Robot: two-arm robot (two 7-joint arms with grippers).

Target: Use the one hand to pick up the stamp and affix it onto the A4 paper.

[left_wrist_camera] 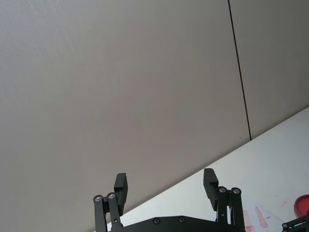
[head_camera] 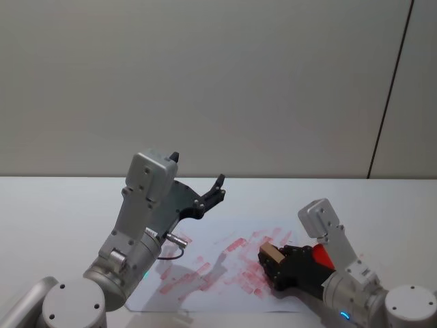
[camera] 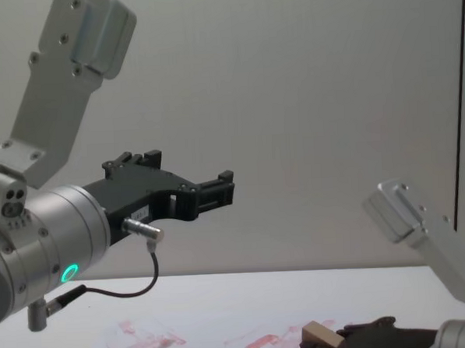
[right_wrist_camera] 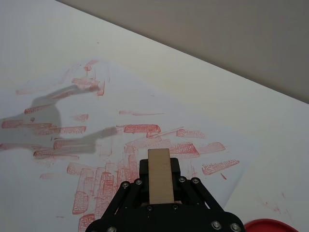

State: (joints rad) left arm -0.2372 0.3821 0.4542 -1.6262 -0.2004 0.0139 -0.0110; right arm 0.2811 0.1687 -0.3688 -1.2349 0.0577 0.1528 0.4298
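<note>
The stamp (head_camera: 271,253) is a small light-tan wooden block, held in my right gripper (head_camera: 270,260), which is shut on it low over the right part of the A4 paper (head_camera: 225,270). In the right wrist view the stamp (right_wrist_camera: 160,176) stands between the black fingers above the paper (right_wrist_camera: 91,145), a white sheet smeared with red ink marks. In the chest view the stamp (camera: 320,337) sits just above the paper (camera: 187,344). My left gripper (head_camera: 217,188) hangs raised over the paper's far left side, open and holding nothing; its fingers (left_wrist_camera: 122,189) stand apart.
A red ink pad (head_camera: 321,257) lies on the white table (head_camera: 54,219) just right of the right gripper, partly hidden by the arm; it shows also as the ink pad (right_wrist_camera: 275,225). A grey wall (head_camera: 205,82) stands behind the table.
</note>
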